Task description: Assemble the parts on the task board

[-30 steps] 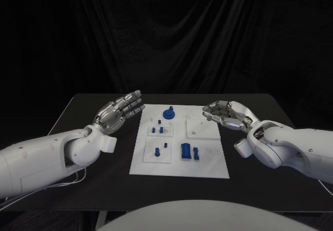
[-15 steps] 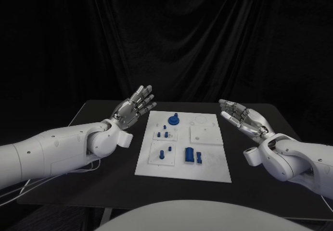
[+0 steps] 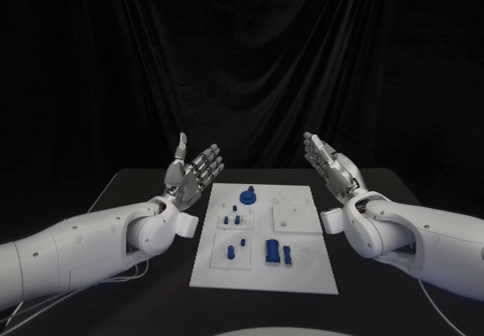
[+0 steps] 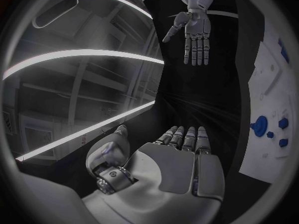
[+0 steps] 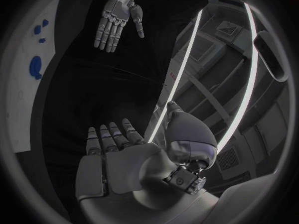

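On the black table [image 3: 151,280] before a dark curtain, the white task board [image 3: 303,276] lies midway with blue parts [image 3: 274,252] standing on it, and beyond its sides the left hand [image 3: 191,171] and right hand [image 3: 331,168] are raised, fingers straight and apart, holding nothing.

We saw a black table [image 3: 151,280] filling the lower half of the frame, and a dark pleated curtain [image 3: 242,77] hanging across the whole upper half.
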You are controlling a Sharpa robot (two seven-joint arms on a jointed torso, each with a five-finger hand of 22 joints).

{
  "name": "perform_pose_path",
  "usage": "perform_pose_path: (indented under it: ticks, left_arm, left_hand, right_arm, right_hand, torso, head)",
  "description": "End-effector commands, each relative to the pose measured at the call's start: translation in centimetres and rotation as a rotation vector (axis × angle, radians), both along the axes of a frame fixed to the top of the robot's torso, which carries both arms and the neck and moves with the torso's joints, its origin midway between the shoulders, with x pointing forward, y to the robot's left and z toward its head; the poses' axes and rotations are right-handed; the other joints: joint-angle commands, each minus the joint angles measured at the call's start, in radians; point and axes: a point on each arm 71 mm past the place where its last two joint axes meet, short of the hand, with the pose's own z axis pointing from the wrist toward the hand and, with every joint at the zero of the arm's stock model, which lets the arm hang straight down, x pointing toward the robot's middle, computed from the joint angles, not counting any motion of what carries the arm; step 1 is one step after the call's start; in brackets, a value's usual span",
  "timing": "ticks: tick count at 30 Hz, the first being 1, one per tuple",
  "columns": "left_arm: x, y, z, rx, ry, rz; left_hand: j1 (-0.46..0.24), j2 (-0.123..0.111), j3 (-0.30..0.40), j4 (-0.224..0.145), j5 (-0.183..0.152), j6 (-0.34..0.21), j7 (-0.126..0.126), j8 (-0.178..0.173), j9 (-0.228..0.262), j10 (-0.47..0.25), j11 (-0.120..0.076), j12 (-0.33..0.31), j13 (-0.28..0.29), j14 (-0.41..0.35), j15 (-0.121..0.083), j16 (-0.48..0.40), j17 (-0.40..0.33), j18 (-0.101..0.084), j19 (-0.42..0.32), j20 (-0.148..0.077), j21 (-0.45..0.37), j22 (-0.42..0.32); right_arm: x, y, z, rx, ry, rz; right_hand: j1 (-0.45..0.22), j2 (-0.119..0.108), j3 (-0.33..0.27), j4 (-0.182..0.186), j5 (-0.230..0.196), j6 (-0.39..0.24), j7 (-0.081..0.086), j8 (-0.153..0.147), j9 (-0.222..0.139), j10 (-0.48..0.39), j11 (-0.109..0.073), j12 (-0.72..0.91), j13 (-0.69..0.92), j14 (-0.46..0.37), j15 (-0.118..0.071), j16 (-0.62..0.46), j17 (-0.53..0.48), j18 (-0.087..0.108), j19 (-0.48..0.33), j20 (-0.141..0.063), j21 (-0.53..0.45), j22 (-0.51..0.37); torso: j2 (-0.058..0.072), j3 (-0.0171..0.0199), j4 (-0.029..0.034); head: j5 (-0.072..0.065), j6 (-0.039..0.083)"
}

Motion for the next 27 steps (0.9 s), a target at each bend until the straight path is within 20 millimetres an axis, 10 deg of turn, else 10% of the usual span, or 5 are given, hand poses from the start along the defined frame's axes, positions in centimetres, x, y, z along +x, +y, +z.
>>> perform_pose_path:
  ticks: [1, 9, 10, 11, 27]
  left_arm:
    - [0.2, -0.1, 0.1, 0.117, -0.002, 0.135]
    - [0.4, -1.3, 2.1, 0.213, -0.009, 0.310]
    - [0.4, -1.4, 2.3, 0.222, -0.010, 0.330]
    - [0.4, -1.5, 2.5, 0.230, -0.010, 0.348]
    - [0.2, -2.1, 4.1, 0.285, -0.007, 0.479]
  left_hand:
    - [-0.007, 0.000, 0.000, -0.004, -0.003, -0.004, 0.000, -0.004, -0.001, 0.001, 0.004, -0.003, -0.001, 0.000, -0.003, -0.004, -0.001, -0.005, 0.001, -0.005, -0.003, -0.001]
    - [-0.007, 0.000, 0.000, -0.004, -0.003, -0.004, 0.000, -0.004, -0.001, 0.001, 0.004, -0.003, -0.001, 0.000, -0.003, -0.004, -0.001, -0.005, 0.001, -0.005, -0.003, -0.001]
    - [-0.007, 0.000, 0.000, -0.004, -0.003, -0.004, 0.000, -0.004, -0.001, 0.001, 0.004, -0.003, -0.001, 0.000, -0.003, -0.004, -0.001, -0.005, 0.001, -0.005, -0.003, -0.001]
    - [-0.007, 0.000, 0.000, -0.004, -0.003, -0.004, 0.000, -0.004, -0.001, 0.001, 0.004, -0.003, -0.001, 0.000, -0.003, -0.004, -0.001, -0.005, 0.001, -0.005, -0.003, -0.001]
    - [-0.007, 0.000, 0.000, -0.004, -0.003, -0.004, 0.000, -0.004, -0.001, 0.001, 0.004, -0.003, -0.001, 0.000, -0.003, -0.004, -0.001, -0.005, 0.001, -0.005, -0.003, -0.001]
  right_arm:
    - [0.6, -0.4, -0.3, 0.012, 0.097, -0.199]
    - [1.3, 0.8, 0.6, 0.055, 0.125, -0.268]
    - [1.3, 0.8, 0.6, 0.055, 0.125, -0.268]
    - [1.3, 0.8, 0.6, 0.055, 0.125, -0.268]
    - [1.3, 0.8, 0.6, 0.055, 0.125, -0.268]
  right_hand:
    - [-0.196, -0.004, 0.036, -0.046, -0.052, -0.038, -0.003, -0.048, -0.007, -0.002, -0.103, -0.068, -0.047, -0.001, -0.038, -0.044, -0.005, -0.023, -0.003, -0.049, -0.006, -0.045]
    - [-0.319, -0.004, 0.036, -0.071, -0.085, -0.119, -0.003, -0.078, -0.007, -0.002, -0.103, -0.110, -0.047, -0.001, -0.124, -0.139, -0.005, -0.023, -0.003, -0.075, -0.006, -0.139]
    - [-0.331, -0.004, 0.036, -0.144, -0.088, -0.119, -0.003, -0.150, -0.007, -0.002, -0.103, -0.114, -0.047, -0.001, -0.124, -0.139, -0.005, -0.023, -0.003, -0.079, -0.006, -0.139]
    - [-0.342, -0.004, 0.036, -0.144, -0.092, -0.119, -0.003, -0.150, -0.007, -0.002, -0.103, -0.117, -0.047, -0.001, -0.124, -0.139, -0.005, -0.023, -0.003, -0.152, -0.006, -0.139]
    - [-0.473, -0.004, 0.036, -0.144, -0.165, -0.119, -0.003, -0.150, -0.007, -0.002, -0.103, -0.212, -0.047, -0.001, -0.124, -0.139, -0.005, -0.023, -0.003, -0.152, -0.006, -0.139]
  torso:
    - [0.034, 0.0027, -0.0072]
    - [0.065, 0.0048, -0.0137]
    - [0.066, 0.0049, -0.0140]
    - [0.067, 0.0050, -0.0142]
    - [0.069, 0.0051, -0.0145]
  head:
    - [-0.012, 0.061]
    - [-0.027, 0.140]
    - [-0.028, 0.144]
    - [-0.028, 0.147]
    - [-0.029, 0.150]
